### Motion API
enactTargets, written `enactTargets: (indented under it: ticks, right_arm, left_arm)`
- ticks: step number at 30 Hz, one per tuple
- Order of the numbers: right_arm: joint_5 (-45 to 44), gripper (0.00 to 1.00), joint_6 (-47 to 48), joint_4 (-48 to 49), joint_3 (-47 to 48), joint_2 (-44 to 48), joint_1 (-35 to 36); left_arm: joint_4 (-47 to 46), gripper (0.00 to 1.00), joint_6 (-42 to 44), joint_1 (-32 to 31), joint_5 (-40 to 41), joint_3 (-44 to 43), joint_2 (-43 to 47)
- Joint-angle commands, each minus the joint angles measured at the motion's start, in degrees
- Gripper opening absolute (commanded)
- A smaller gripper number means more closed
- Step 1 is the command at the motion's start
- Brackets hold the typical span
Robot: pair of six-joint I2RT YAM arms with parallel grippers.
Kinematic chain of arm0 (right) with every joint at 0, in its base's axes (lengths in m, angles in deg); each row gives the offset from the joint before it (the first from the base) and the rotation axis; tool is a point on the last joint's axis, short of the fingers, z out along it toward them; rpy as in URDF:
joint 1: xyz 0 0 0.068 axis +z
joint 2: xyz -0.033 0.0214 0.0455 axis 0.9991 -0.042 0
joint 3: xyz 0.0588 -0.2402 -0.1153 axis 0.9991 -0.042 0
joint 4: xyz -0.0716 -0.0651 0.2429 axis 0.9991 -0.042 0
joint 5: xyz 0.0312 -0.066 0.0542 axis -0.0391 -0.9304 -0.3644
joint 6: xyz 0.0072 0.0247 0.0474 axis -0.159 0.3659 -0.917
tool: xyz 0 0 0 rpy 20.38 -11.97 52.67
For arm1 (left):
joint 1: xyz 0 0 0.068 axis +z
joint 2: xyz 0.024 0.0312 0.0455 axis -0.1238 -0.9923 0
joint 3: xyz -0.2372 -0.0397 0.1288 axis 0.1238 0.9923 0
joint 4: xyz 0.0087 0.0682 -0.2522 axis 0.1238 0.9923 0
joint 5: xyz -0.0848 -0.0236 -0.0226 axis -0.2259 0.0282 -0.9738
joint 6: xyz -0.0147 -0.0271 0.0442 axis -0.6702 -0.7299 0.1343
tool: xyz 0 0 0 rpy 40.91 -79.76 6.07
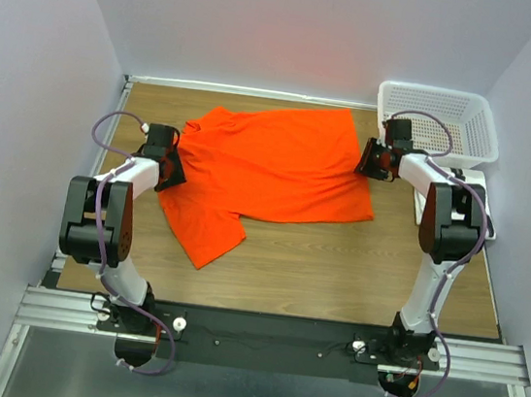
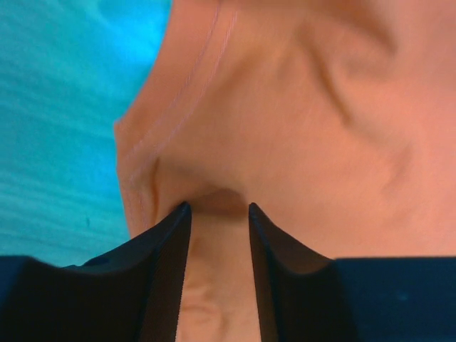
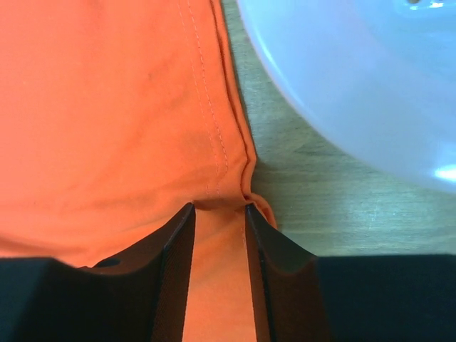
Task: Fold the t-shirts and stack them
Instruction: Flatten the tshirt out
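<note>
top: t-shirt (image 1: 269,174) lies open between left claw (image 1: 171,159) and right claw (image 1: 372,160), unfolded | left wrist: left claw (image 2: 219,206) open, puckered cloth (image 2: 299,128) at its tips | right wrist: right claw (image 3: 219,206) open at hem corner (shirt (image 3: 107,121) ahead-left, basket (image 3: 356,85) ahead-right) | progress: no fold yet, stacking not begun
</note>
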Motion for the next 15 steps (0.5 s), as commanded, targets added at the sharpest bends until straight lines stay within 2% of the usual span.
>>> enactTargets:
  ticks: [1,5,7,11,15]
  right_arm:
    - [-1.1,0.45,1.4,-2.7,0.4,4.7,-0.4]
    - [3.4,0.50,0.1,-4.0,-4.7,12.9,0.1]
    - [5.5,0.50,-0.6,-4.0,-8.7,15.8,1.2]
    - [6.6,0.50,-1.7,-4.0,-15.2,21.4,6.7]
    - [7.7,0.50,-3.3,-3.9,-20.8,25.4,8.9]
  left_arm:
    - [1.7,0.52,0.9,0.5,3.0,-5.0,0.1]
    - [4.4,0.60,0.3,-0.2,3.4,-4.5,5.8]
    - [5.1,0.60,-0.6,-0.3,3.6,-2.6,11.1]
    - [6.2,0.59,-3.2,-4.4,2.3,4.5,19.5]
    - [4.9,0.58,-4.9,-6.1,1.2,10.3,22.0]
